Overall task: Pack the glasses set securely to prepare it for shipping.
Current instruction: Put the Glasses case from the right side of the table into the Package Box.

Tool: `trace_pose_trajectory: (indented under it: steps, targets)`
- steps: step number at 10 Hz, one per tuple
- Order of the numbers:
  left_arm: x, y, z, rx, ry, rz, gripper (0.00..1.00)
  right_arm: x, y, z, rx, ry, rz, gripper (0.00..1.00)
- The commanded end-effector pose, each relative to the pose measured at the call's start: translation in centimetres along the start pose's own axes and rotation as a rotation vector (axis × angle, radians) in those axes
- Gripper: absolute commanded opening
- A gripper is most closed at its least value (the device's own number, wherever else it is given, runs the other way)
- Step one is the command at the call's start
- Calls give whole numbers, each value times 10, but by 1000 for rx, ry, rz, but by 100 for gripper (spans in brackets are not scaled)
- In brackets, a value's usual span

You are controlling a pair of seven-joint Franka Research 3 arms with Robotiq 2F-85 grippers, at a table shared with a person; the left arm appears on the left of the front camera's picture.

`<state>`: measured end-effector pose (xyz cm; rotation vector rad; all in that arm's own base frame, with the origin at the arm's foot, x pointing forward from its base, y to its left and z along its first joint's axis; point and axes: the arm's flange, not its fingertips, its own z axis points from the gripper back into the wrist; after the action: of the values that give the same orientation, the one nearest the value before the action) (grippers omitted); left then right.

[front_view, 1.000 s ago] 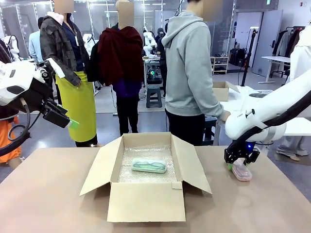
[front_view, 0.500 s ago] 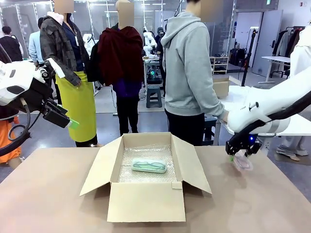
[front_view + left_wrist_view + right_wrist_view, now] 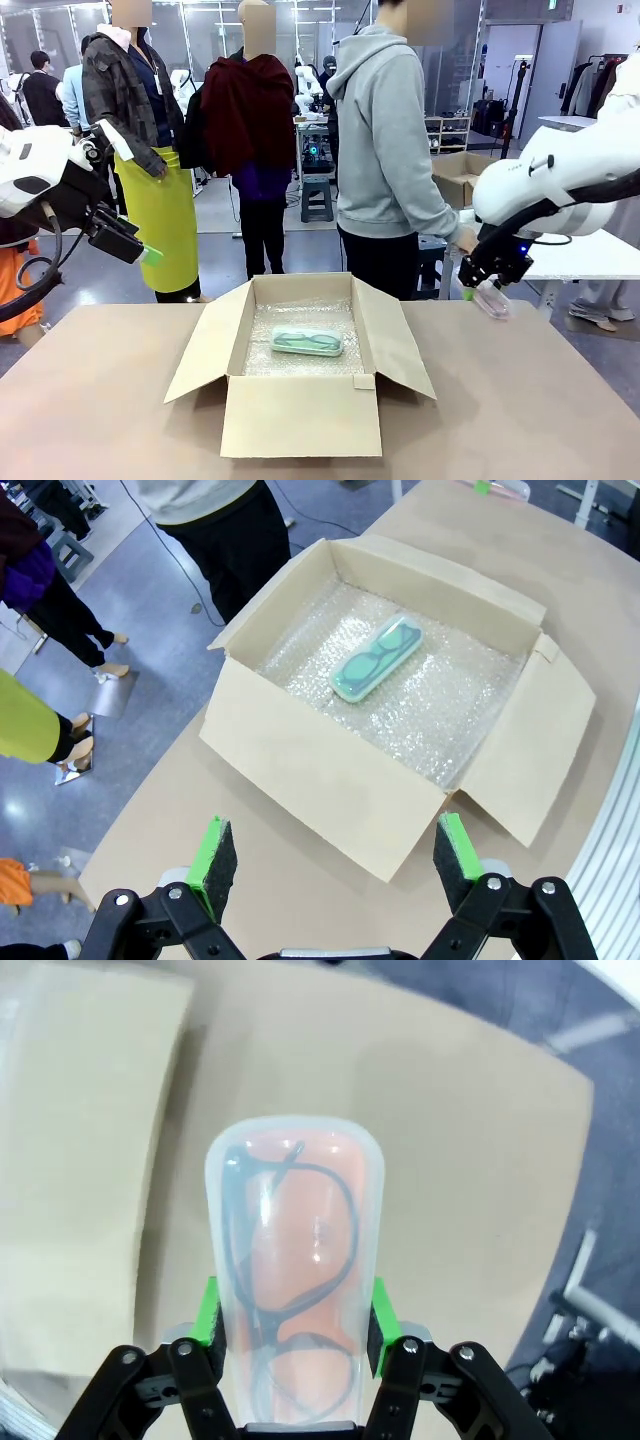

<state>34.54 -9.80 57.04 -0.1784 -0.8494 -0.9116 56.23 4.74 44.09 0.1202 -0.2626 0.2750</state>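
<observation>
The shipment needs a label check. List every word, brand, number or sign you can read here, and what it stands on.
No text here can be read.
On the cardboard box: no print seen.
On the mint-green case and the pinkish case: no lettering seen.
On the small sign near the ceiling: too small to read.
On the right arm's white casing: faint marks, too small to read.

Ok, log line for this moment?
right claw: shut on pinkish glasses case, above table | left claw: open, empty | mint-green glasses case: in cardboard box on bubble wrap
</observation>
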Motion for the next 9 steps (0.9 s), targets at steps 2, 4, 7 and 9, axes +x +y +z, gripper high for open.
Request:
trace_pose_trajectory:
  steps: [2, 4, 7, 9]
  targets:
    - [0, 1, 1, 5, -3, -5, 100, 1, 52, 20, 65, 10, 318, 25]
    - [0, 1, 1, 5, -3, -5, 100, 23, 111, 29, 63, 16, 499, 25]
    - [0, 1, 1, 5, -3, -5, 100, 73, 187, 22, 87, 56, 749, 25]
    - [0, 1, 1, 5, -3, -5, 100, 107, 239, 7, 99, 110, 902, 25]
